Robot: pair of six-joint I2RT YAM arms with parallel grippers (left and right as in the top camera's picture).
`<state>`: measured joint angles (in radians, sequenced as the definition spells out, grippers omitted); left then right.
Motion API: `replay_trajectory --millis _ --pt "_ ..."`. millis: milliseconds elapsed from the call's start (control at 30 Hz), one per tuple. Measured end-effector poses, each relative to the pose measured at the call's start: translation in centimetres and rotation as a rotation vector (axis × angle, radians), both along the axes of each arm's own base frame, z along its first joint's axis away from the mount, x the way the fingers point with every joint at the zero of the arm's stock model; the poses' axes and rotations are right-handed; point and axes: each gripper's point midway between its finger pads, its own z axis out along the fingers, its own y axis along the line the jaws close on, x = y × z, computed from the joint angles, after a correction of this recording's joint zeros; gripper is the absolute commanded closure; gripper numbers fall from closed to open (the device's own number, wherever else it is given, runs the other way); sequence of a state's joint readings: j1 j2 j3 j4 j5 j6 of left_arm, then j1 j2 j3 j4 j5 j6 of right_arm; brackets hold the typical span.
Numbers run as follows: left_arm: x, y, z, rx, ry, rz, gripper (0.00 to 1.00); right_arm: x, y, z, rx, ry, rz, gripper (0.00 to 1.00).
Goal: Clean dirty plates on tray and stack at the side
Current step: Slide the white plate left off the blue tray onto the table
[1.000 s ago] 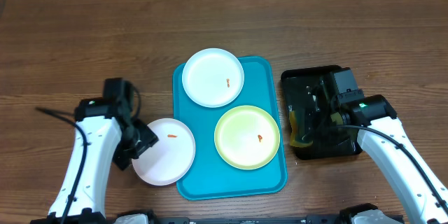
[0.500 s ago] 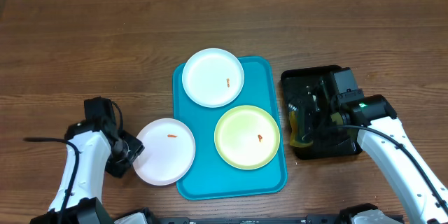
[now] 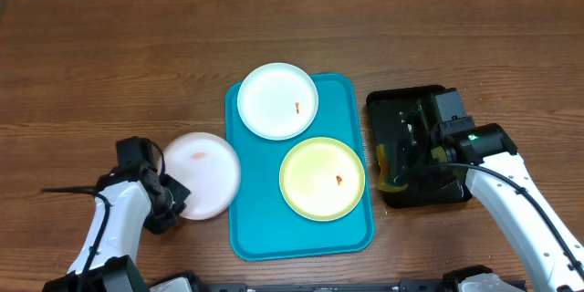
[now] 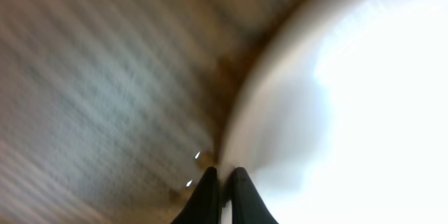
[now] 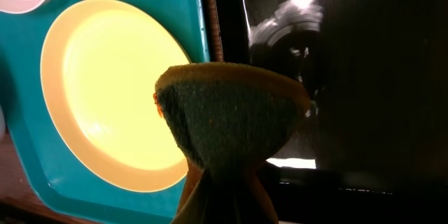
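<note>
While the R claw (image 3: pixel 400 159) stays pinched on a yellow-green sponge (image 5: pixel 231 122) over the glossy black tray (image 3: pixel 415 197), the L claw (image 3: pixel 170 203) has gone from wide to nipped on the rim of the round white plate (image 3: pixel 201 175). That plate has shifted up and left, now mostly over the wooden bench (image 3: pixel 109 64), its right edge at the left rim of the large turquoise plastic tray (image 3: pixel 301 237). The second white plate (image 3: pixel 278 100) & the pale yellow-green plate (image 3: pixel 322 179) lie on the tray, specks intact. Judged: first plate gripped for wiping; nothing stacked yet.
</note>
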<state>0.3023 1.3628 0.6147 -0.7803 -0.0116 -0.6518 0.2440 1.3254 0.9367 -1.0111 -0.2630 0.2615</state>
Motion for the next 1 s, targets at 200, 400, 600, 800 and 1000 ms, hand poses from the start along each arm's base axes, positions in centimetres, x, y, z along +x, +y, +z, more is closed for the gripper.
replay_trajectory --millis 200,400,600,800,1000 --pt "1.3 0.2 1.3 -0.004 -0.027 -0.075 0.96 0.0 0.0 0.0 0.000 -0.001 0.000 0.96" --pt "4.6 0.8 4.6 0.025 -0.109 -0.191 0.96 0.0 0.0 0.0 0.000 0.000 0.000 0.96" --pt "6.2 -1.4 5.9 0.043 -0.134 -0.419 0.96 0.0 0.0 0.0 0.001 -0.001 0.000 0.96" --pt "6.0 -3.4 5.8 0.093 -0.090 -0.602 0.96 0.0 0.0 0.0 0.000 -0.001 0.000 0.96" --pt "8.2 -4.0 6.3 0.173 -0.160 -0.672 0.93 0.1 0.0 0.0 0.000 -0.003 0.000 0.96"
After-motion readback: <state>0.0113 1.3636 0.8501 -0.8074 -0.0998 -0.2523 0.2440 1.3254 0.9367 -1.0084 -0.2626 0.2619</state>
